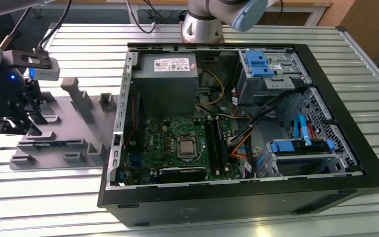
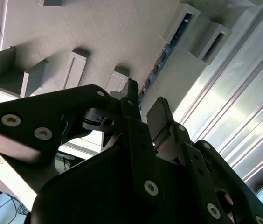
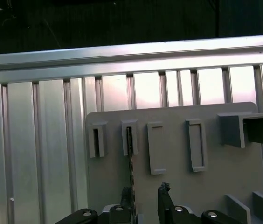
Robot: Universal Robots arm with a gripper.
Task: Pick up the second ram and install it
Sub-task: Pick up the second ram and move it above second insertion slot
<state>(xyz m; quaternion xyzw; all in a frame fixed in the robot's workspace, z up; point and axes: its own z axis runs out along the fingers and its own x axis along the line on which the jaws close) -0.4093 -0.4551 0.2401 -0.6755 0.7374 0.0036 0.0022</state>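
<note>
Hovering above the grey holder (image 3: 215, 186), your end effector (image 3: 145, 198) is spread apart, the second ram (image 3: 130, 158) standing on edge just beside one finger.

On the grey fixture plate (image 1: 63, 129), raised holder blocks (image 3: 194, 144) and a tall post (image 1: 79, 98) crowd around the gripper (image 3: 145, 189). Its jaws are apart, and the second ram (image 3: 130, 158) stands edge-on close to one of them. The space above is free. Inside the computer case (image 1: 120, 123), the memory slots (image 1: 213, 143) lie open from above. A cable bundle (image 1: 246, 131) hems them on the exterior view's right, and the power supply (image 1: 166, 81) stands beyond one end.
</note>
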